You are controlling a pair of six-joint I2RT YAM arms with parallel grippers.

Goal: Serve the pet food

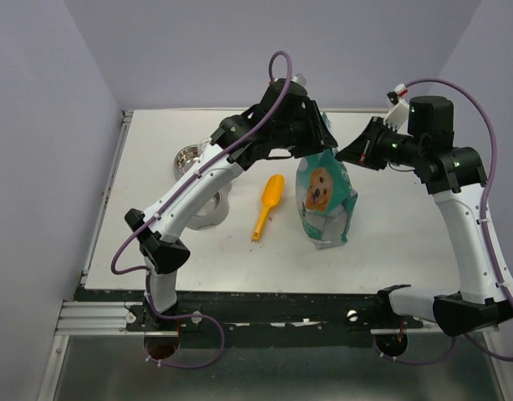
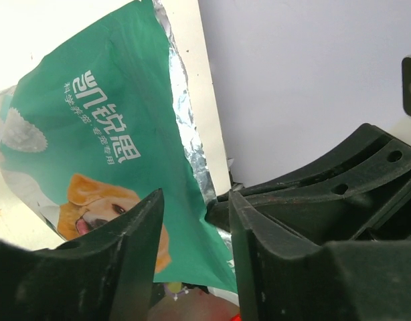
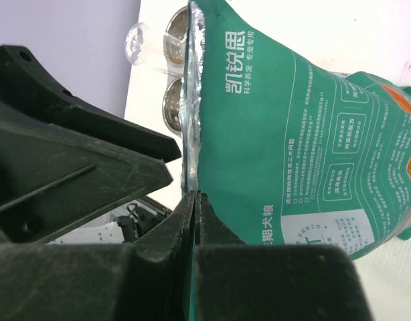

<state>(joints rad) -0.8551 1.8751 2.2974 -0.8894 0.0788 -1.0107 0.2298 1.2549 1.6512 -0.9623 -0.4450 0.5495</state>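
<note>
Right gripper (image 3: 194,200) was pinched shut on the top edge of the standing bag (image 3: 279,134), left gripper (image 2: 192,221) gaped with the foil lip seemingly between its jaws; pet food unseen, likely inside; judged best: close left firmly, part the mouth slowly, hold the bag upright

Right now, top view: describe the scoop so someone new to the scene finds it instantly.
Start at the white table and find the standing teal dog-food bag near its middle. Just left of it, lying flat, is the scoop, handle toward the near edge. It is the only orange thing; the bowls further left are shiny metal.
</note>
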